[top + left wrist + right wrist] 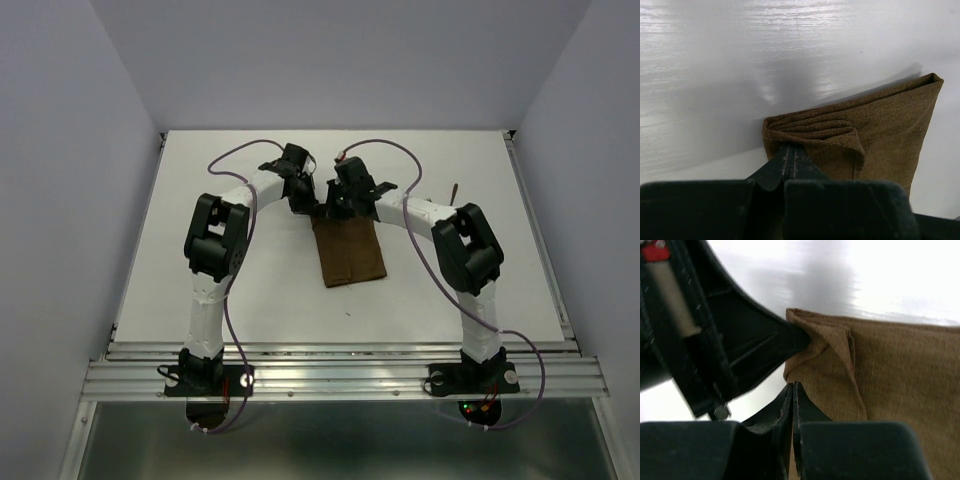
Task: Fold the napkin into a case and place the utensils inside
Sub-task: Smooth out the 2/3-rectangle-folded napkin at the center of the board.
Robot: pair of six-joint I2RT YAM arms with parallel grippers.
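Note:
The dark brown napkin [348,252] lies folded into a layered rectangle at the table's middle. Both grippers meet at its far left corner. My left gripper [303,203] [790,148] is shut, its tips pinching the cloth's [880,125] stacked edge, where the layers gape slightly. My right gripper [335,205] [793,385] is shut as well, its tips holding nothing above the same corner [815,360], just beside the left gripper's finger [765,342]. One slim dark utensil [455,190] lies far right behind the right arm; which one, I cannot tell.
The white table [250,290] is walled by pale panels on three sides, with a metal rail [340,372] along the near edge carrying both arm bases. Purple cables [395,160] loop above the arms near the napkin's far end.

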